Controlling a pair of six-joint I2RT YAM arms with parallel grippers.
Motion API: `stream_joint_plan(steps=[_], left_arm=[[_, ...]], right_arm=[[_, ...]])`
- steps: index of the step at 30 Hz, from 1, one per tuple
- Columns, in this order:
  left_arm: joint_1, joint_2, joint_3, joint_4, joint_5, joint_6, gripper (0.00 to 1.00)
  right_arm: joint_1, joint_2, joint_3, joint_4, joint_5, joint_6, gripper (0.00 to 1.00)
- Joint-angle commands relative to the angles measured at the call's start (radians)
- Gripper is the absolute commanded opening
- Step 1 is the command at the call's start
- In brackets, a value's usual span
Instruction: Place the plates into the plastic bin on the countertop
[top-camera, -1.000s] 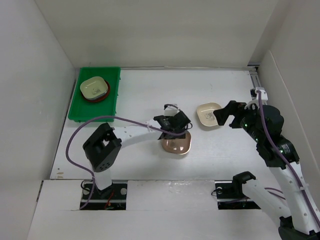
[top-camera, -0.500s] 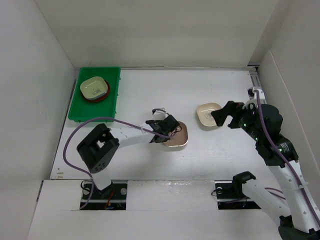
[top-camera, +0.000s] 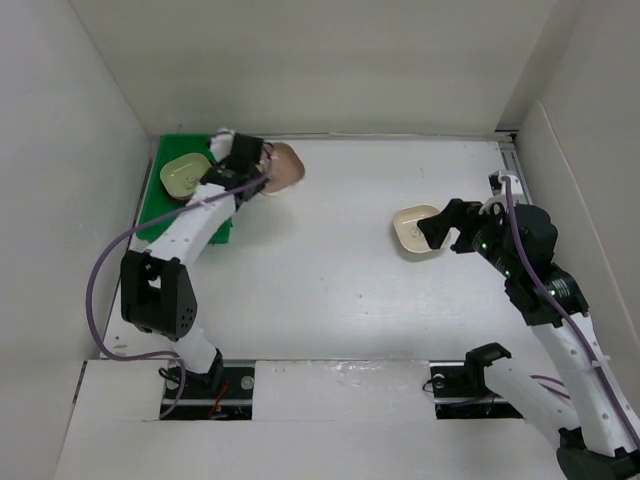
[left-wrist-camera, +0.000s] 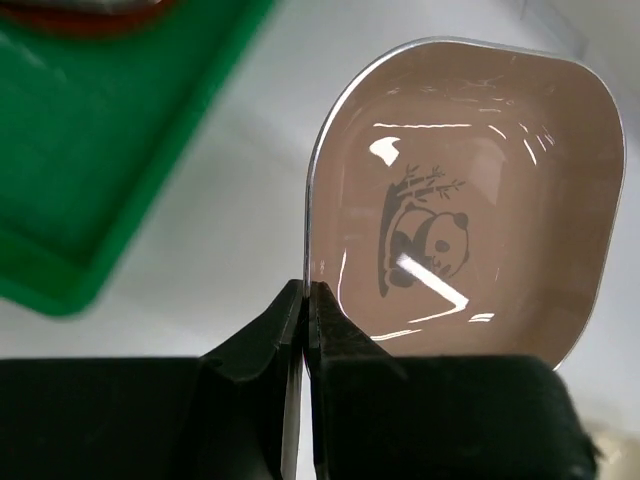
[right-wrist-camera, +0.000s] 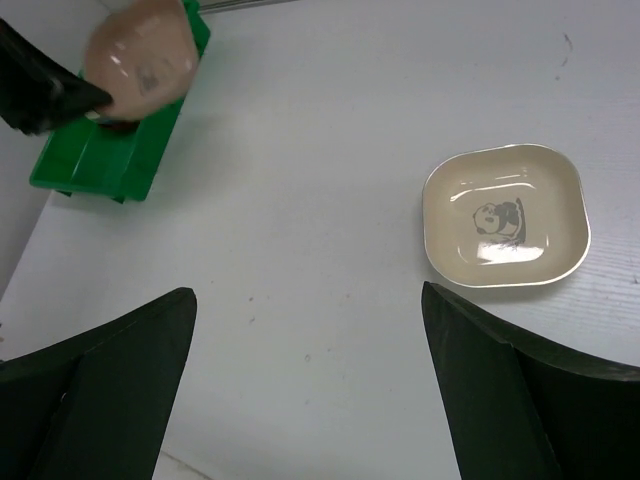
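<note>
My left gripper (top-camera: 250, 166) (left-wrist-camera: 308, 300) is shut on the rim of a pinkish-tan rounded-square plate (top-camera: 283, 168) (left-wrist-camera: 470, 200) with a panda print. It holds the plate in the air beside the right wall of the green plastic bin (top-camera: 185, 222) (left-wrist-camera: 90, 150). In the bin a cream plate (top-camera: 184, 175) lies on a red-brown one (left-wrist-camera: 80, 10). Another cream panda plate (top-camera: 413, 231) (right-wrist-camera: 505, 215) lies on the white countertop (top-camera: 330, 280). My right gripper (top-camera: 442, 230) (right-wrist-camera: 305, 295) hovers open over that plate's near right side, nothing between its fingers.
White walls close the countertop at the back and both sides. The left arm stretches along the bin's right side, its purple cable looping beside it. The bin (right-wrist-camera: 110, 165) and the held plate (right-wrist-camera: 140, 55) show far left in the right wrist view.
The left gripper shut on the pinkish-tan plate at mid-table, lifted it and swung it back-left to the bin's edge. The right arm barely moved.
</note>
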Motion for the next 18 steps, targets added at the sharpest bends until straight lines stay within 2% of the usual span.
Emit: stream_joint_plan(steps=[1,2,4,9,11,15,18], left_arm=[[0.152,0.008,0.159,-0.007,0.061,0.065,0.0],[0.235,0.035,0.196,-0.021,0.076,0.054,0.0],[0.306,0.093,0.301,-0.021,0.144,0.054,0.0],[0.51,0.355,0.561,-0.073,0.283,0.106,0.0],[0.556,0.435,0.688,-0.122,0.371,0.115,0.0],[0.594,0.551,0.771,-0.174,0.347,0.164,0.0],[0.613,0.573,0.802,-0.195,0.296,0.186,0.0]], right_arm=[[0.005,0.03,-0.031,0.112,-0.039,0.007,1.0],[0.005,0.047,-0.045,0.124,-0.05,0.007,1.0],[0.005,0.063,-0.054,0.153,-0.071,0.007,1.0],[0.005,0.106,-0.063,0.166,-0.107,0.007,1.0],[0.005,0.106,-0.063,0.166,-0.116,-0.002,1.0],[0.005,0.106,-0.072,0.175,-0.116,-0.012,1.0],[0.005,0.116,-0.082,0.184,-0.116,-0.012,1.0]])
